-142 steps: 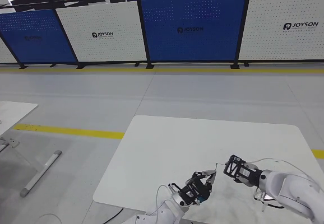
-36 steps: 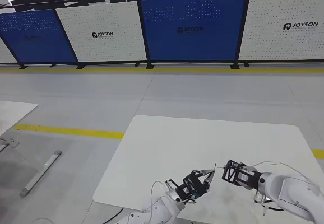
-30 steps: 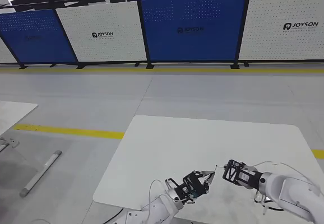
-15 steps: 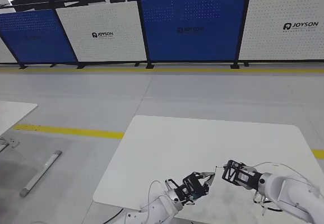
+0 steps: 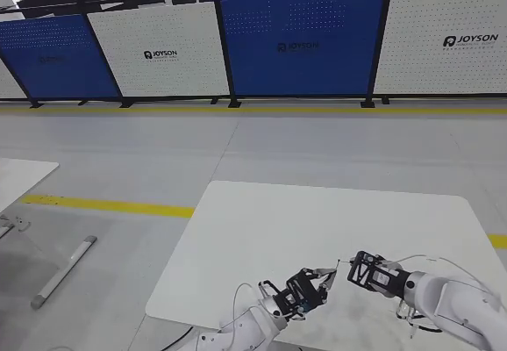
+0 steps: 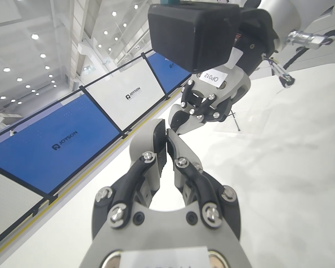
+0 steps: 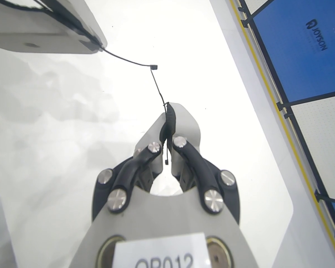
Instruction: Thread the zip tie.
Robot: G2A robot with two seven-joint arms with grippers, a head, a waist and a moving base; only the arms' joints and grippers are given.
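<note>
Top: the left gripper and right gripper meet over the table by its near edge. Left wrist: left fingers press together. Right wrist: both grippers pinch a zip tie, 1 in each.

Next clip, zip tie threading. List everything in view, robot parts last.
zip ties: two, black, held in the air over the table, one in each tool, the left one's head in the gap between them.
table: one, white, under the arms.
second table: one, white, off to the side across the floor.
partition panels: a row, blue and white, at the back.
floor lines: two, yellow, one by the panels, one passing the tables.
left tool: one, grey and black, shut on a zip tie.
right tool: one, grey and black, shut on a zip tie.
</note>
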